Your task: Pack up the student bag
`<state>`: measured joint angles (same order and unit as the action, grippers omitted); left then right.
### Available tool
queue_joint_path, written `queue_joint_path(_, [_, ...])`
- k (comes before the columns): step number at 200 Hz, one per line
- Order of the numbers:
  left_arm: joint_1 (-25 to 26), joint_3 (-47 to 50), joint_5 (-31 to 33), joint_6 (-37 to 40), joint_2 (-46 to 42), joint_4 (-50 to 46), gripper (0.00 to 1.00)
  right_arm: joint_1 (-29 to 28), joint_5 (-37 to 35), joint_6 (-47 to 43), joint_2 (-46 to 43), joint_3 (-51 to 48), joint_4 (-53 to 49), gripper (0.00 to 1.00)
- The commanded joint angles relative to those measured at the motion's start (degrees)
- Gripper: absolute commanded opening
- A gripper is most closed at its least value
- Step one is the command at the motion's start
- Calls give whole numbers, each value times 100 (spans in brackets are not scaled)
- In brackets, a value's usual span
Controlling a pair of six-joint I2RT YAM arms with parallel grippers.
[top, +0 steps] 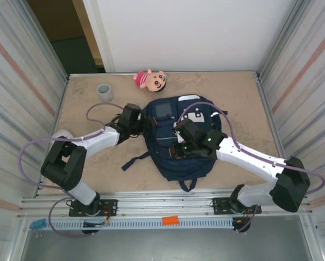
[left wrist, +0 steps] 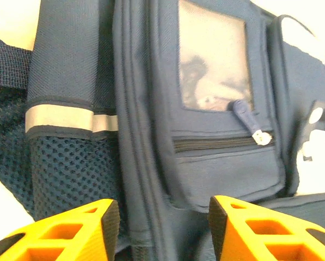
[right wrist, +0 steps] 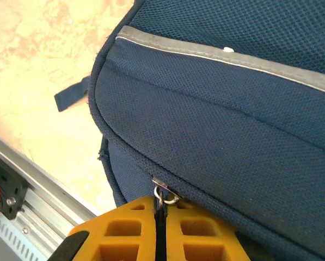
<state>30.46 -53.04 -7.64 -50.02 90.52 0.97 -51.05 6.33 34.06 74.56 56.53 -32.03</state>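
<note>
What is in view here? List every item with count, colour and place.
backpack: one, navy blue, flat at mid-table
doll: one, pink, far edge, beyond the backpack
cup: one, grey, far left
tag: one, orange, on the near rail
table: one, beige marbled
left arm: one, white and black, left side
right arm: one, white and black, right side
left claw: one, orange, open over the backpack
right claw: one, orange, shut on a zip pull

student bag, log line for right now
student bag: lying on table | left gripper: open at bag edge | right gripper: shut on zipper pull
</note>
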Motion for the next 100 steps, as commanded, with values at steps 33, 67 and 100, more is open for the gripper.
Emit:
queue_joint_path(33, [547,47,80,-1590,-1751,-1627,56,-63,-118,36,26,182,285,0])
queue_joint_path(67, [1212,498,268,-3117,-2407,-1555,51,-64,-114,-14,24,142,311,0])
queue_joint_path(100, [1726,728,409,-4242,-2591,-1437,50,-64,-102,-29,-25,97,320,0])
